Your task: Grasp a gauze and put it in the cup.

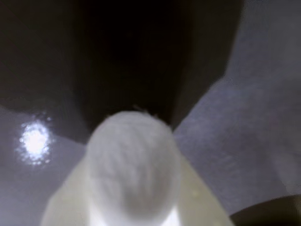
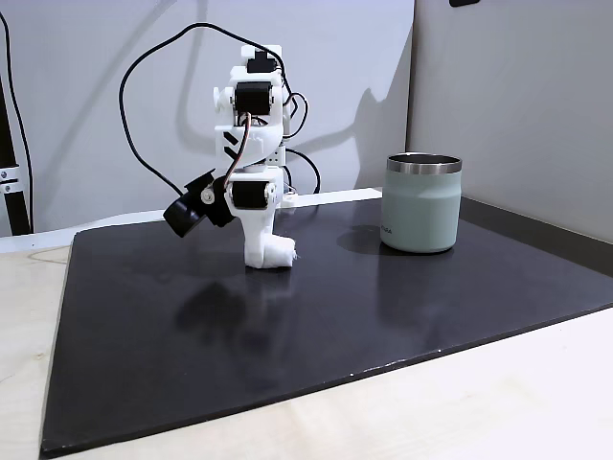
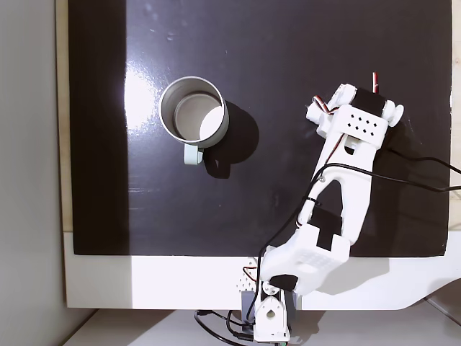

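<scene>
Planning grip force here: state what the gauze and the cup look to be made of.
The gauze: soft white woven fabric, matte, judging by its fuzzy surface and frayed edge. The cup: probably steel, with a matte sage-green coating outside and a shiny bare metal rim.

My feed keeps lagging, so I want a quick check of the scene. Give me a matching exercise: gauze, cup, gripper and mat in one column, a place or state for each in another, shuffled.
Things:
1. gauze
2. cup
3. gripper
4. mat

Places or states:
A. black, lying flat on the pale tabletop
B. standing upright and empty, apart from the arm
C. lowered to the mat, around the roll
D. white roll down on the mat, between the fingers

Pairs: 1-D, 2-B, 3-C, 4-A
</scene>
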